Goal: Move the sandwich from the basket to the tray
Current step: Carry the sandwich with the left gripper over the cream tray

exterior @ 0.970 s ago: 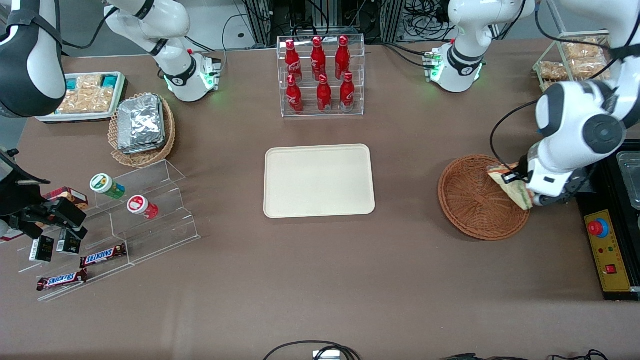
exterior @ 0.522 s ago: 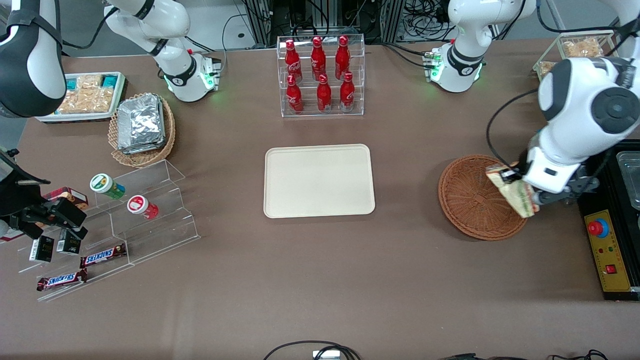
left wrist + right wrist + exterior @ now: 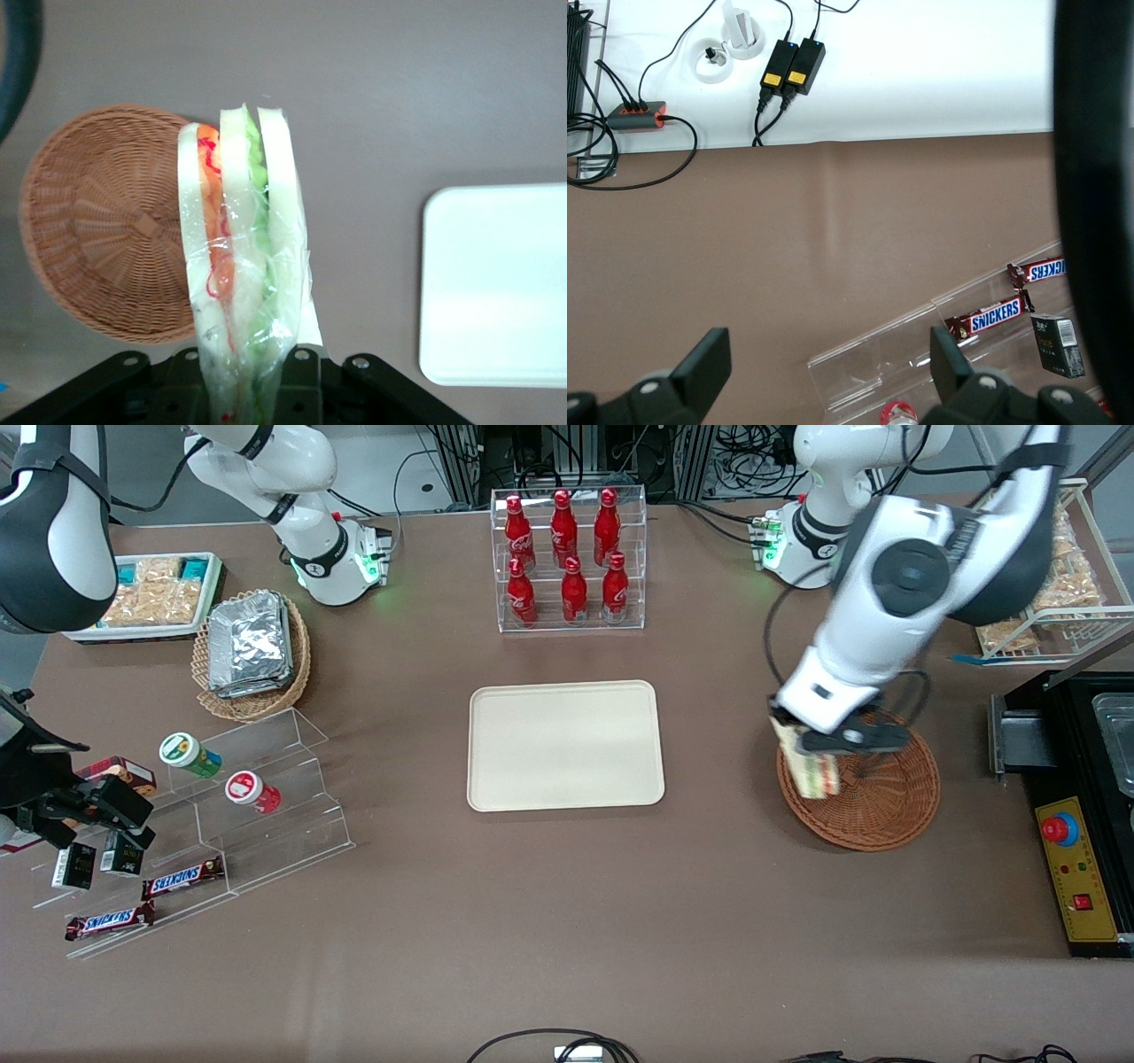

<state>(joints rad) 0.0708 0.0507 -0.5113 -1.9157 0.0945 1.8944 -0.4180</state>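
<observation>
My gripper [image 3: 819, 751] is shut on the sandwich [image 3: 808, 769], a wrapped wedge of pale bread with green, orange and red filling. It hangs in the air above the rim of the reddish-brown wicker basket [image 3: 877, 810], on the side nearest the tray. The cream-beige tray [image 3: 565, 744] lies flat at the table's middle with nothing on it. In the left wrist view the sandwich [image 3: 241, 239] sticks out from the gripper [image 3: 248, 381], between the basket [image 3: 93, 221] and the tray [image 3: 496, 283]. Nothing shows inside the basket.
A clear rack of red bottles [image 3: 567, 558] stands farther from the front camera than the tray. A black control box with a red button [image 3: 1076, 868] sits at the working arm's end. A tan basket of foil packets [image 3: 251, 651] and acrylic snack steps [image 3: 213, 815] lie toward the parked arm's end.
The gripper has carried the sandwich up and across the basket, from the rim at the working arm's end to the rim nearest the tray. The arm has swung the same way.
</observation>
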